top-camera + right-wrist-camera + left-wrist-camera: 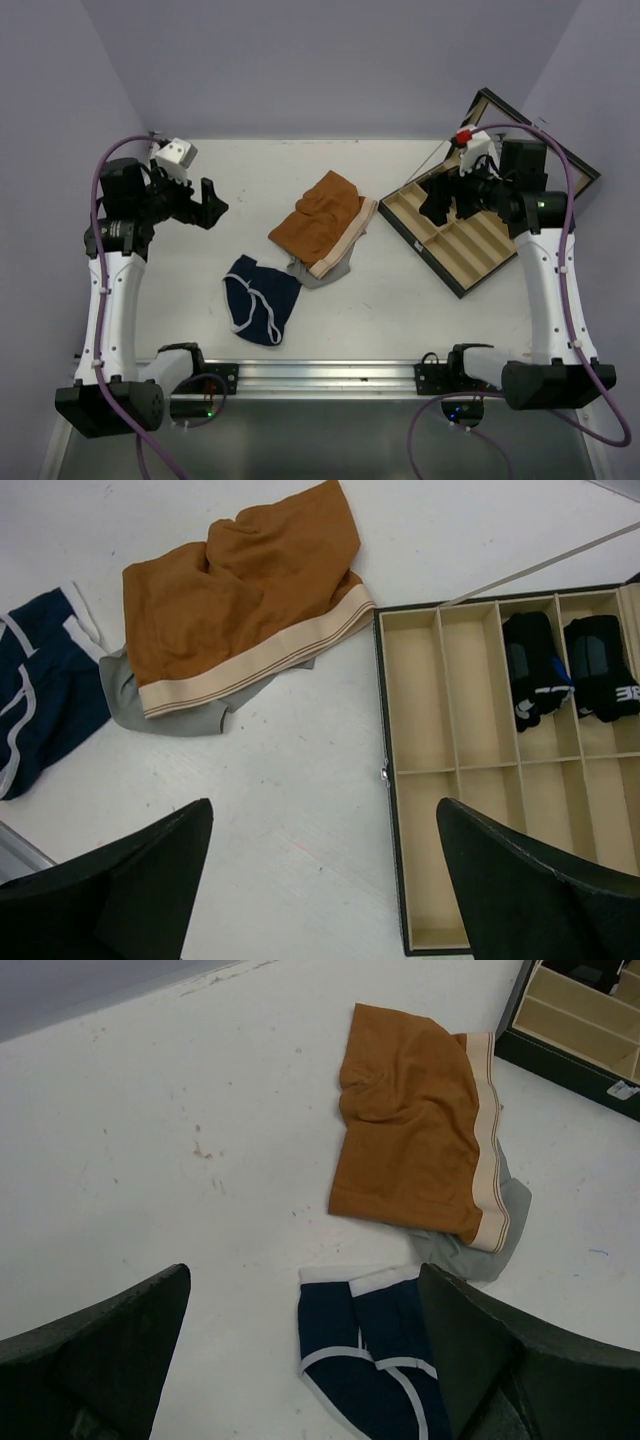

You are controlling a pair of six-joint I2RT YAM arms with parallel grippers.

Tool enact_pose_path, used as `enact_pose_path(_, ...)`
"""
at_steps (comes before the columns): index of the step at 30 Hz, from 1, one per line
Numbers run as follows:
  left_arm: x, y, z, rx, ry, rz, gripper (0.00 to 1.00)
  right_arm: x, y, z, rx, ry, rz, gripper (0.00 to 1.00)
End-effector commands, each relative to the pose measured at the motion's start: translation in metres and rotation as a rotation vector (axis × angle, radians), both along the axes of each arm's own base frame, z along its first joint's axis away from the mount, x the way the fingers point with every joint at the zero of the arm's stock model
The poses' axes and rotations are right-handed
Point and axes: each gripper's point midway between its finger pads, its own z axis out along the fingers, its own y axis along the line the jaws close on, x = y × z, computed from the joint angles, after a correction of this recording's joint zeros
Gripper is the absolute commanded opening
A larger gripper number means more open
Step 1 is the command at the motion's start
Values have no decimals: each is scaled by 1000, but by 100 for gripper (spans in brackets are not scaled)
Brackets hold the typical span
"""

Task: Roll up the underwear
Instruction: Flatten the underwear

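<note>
- Small navy-blue cloth briefs w/ white trim (262,300) lie crumpled near the front of the white counter (400,310), just beside a grey cloth (322,272).
- Your left claw (212,206) & right claw (438,207) are both wide open, holding nothing.
- Careful: the big orange-brown shorts (318,218) sit close by. Aim badly & you could grab those instead.
- I think a lumpy start would give a crooked roll.

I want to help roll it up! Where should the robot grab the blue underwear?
Probably pinch the underwear at its left edge, coming down from above with the left gripper, which is open and closer. The fabric lies flat on the table, and that side is clear of the orange shorts and grey garment.
</note>
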Motion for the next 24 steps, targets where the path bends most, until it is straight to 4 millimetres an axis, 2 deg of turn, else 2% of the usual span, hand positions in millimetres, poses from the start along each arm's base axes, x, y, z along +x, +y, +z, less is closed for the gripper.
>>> enact_pose_path(1, 5, -8, -3, 48, -20, -99, 100, -16, 7, 3, 21, 14, 47, 99)
enact_pose_path(2, 7, -20, -9, 41, 1, -166, 100, -19, 10, 2, 34, 25, 59, 99)
enact_pose_path(4, 11, -36, -7, 44, -14, -243, 100, -24, 17, -1, 67, 61, 85, 99)
enact_pose_path(5, 14, -54, -15, 63, -2, -300, 100, -26, 18, -4, 73, 80, 86, 99)
enact_pose_path(7, 23, -76, -23, 124, -4, -330, 100, -28, 19, -7, 84, 96, 91, 99)
enact_pose_path(8, 21, -108, -45, 196, 36, -389, 100, -29, 20, -11, 85, 110, 92, 99)
enact_pose_path(10, 17, -144, -66, 293, 49, -449, 100, -29, 20, -15, 85, 124, 92, 99)
enact_pose_path(11, 8, -177, -89, 357, 72, -522, 100, -31, 20, -17, 90, 136, 94, 99)
enact_pose_path(12, 5, -191, -99, 378, 80, -548, 98, -31, 20, -18, 90, 141, 93, 99)
enact_pose_path(13, 5, -202, -121, 401, 130, -571, 96, -32, 21, -19, 93, 145, 96, 99)
enact_pose_path(14, -2, -216, -128, 400, 141, -615, 95, -33, 21, -21, 95, 153, 97, 99)
enact_pose_path(15, -1, -224, -134, 401, 139, -633, 93, -33, 21, -22, 95, 156, 97, 99)
enact_pose_path(16, 0, -229, -150, 425, 164, -642, 92, -33, 21, -23, 95, 159, 97, 99)
enact_pose_path(17, -5, -243, -155, 435, 150, -667, 92, -34, 21, -26, 95, 167, 97, 99)
enact_pose_path(18, -8, -251, -171, 456, 173, -682, 91, -33, 21, -27, 92, 167, 95, 99)
enact_pose_path(20, -12, -267, -184, 481, 162, -691, 90, -33, 20, -32, 87, 180, 89, 99)
enact_pose_path(21, -13, -271, -192, 487, 175, -694, 90, -33, 20, -34, 87, 183, 90, 99)
enact_pose_path(22, -12, -272, -208, 501, 206, -681, 89, -33, 20, -35, 86, 185, 90, 99)
enact_pose_path(24, -6, -272, -223, 528, 217, -667, 86, -32, 19, -36, 84, 192, 92, 99)
